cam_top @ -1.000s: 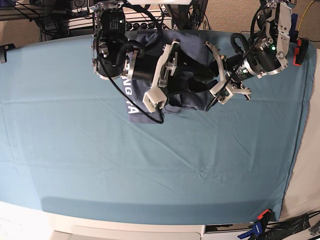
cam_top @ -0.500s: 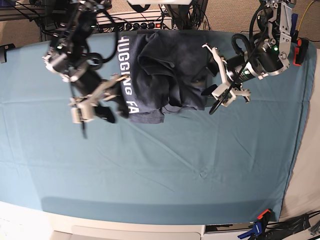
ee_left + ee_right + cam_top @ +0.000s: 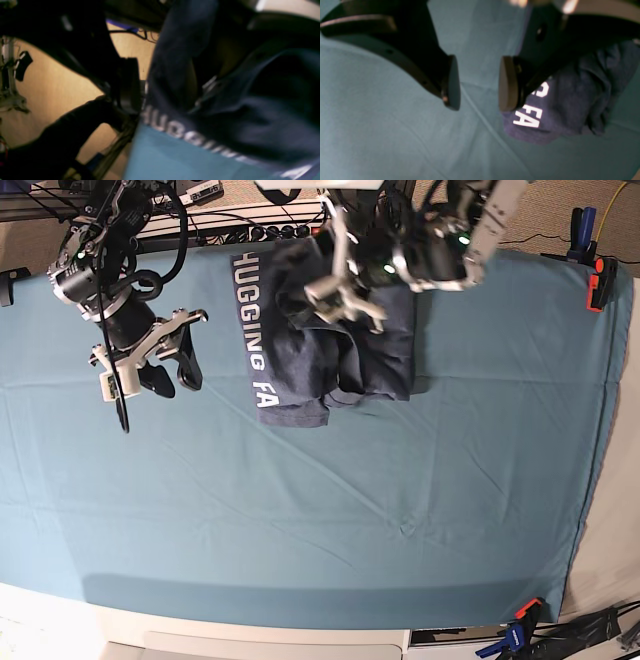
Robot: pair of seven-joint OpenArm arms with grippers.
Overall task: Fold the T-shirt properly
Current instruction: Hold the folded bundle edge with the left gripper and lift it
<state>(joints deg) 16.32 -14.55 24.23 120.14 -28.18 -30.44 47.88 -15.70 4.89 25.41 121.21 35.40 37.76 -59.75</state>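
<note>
**T-shirt bunched at table's far edge; both claws apart and empty**

The heathered blue-grey cotton T-shirt (image 3: pixel 330 330) with white block lettering lies crumpled on the plain teal cloth-covered table (image 3: pixel 300 520), at the 12 o'clock side of the base view. The lettering runs down its 9 o'clock edge.

The right gripper (image 3: pixel 150 365) hangs over bare cloth at the shirt's 9 o'clock, apart from it. In the right wrist view its two dark pads (image 3: pixel 506 83) stand separated with nothing between them, and the shirt shows at 3 o'clock.

The left gripper (image 3: pixel 345 285) is above the shirt's upper folds. Its jaws are spread; the blurred left wrist view shows fabric close by, and no grip is visible.
</note>
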